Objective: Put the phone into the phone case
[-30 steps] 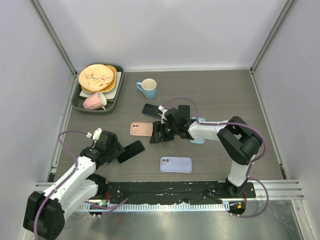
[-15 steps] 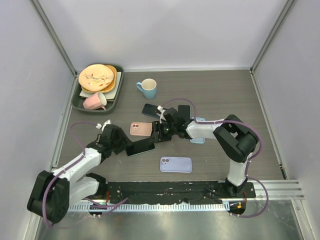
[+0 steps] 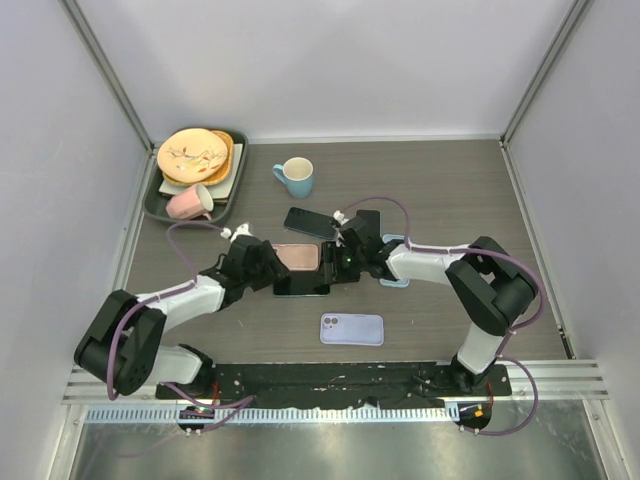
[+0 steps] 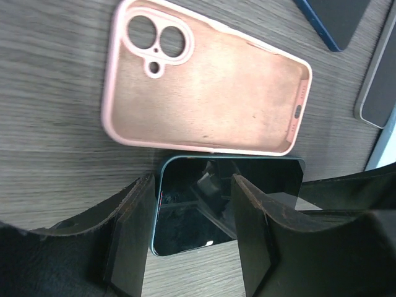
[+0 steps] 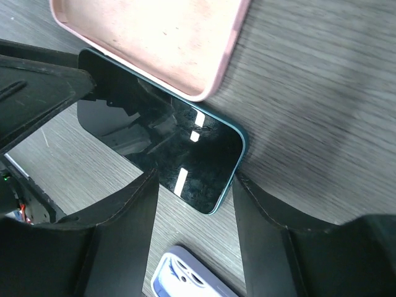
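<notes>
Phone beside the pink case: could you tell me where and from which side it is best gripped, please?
Probably its two short ends, coming in from left and right. The phone lies flat, screen up, with one long edge close against the case, so only the ends and near edge look free.

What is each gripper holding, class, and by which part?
Both hold the dark phone by its short ends: the left gripper at one end, the right gripper at the other.
</notes>
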Robot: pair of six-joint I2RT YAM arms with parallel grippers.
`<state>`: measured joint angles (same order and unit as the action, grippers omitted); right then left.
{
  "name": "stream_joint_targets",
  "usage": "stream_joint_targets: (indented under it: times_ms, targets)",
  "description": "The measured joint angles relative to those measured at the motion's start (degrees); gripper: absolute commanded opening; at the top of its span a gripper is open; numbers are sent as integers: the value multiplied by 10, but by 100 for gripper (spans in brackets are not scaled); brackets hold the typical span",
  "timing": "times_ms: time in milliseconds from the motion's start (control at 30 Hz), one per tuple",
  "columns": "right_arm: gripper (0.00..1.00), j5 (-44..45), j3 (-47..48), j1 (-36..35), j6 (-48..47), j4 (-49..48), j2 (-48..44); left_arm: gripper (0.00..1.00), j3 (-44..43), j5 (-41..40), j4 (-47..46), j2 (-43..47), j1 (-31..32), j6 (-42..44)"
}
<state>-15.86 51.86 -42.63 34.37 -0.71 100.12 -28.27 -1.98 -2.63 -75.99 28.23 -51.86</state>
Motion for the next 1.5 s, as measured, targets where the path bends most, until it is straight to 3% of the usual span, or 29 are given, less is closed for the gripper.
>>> stream_joint_targets:
  times_ms: [267,633,1033,1167,1333,1500]
  targets:
    - [56,17,-21,5,0,16,-23,54,25,25,-49,7,12,-1]
    - [56,-42,-95,49,24,-92,-46,52,72,97,-59,82,14,16]
    - [55,-62,-122,58,33,-117,-61,43,72,153,-125,100,22,10]
    - [55,-80,-126,52,35,-125,-67,30,71,183,-153,94,28,6]
    - [55,-94,-126,52,36,-144,-81,1,70,197,-162,88,30,-1]
    - [56,-98,-126,57,36,-151,-84,0,68,198,-159,86,30,1]
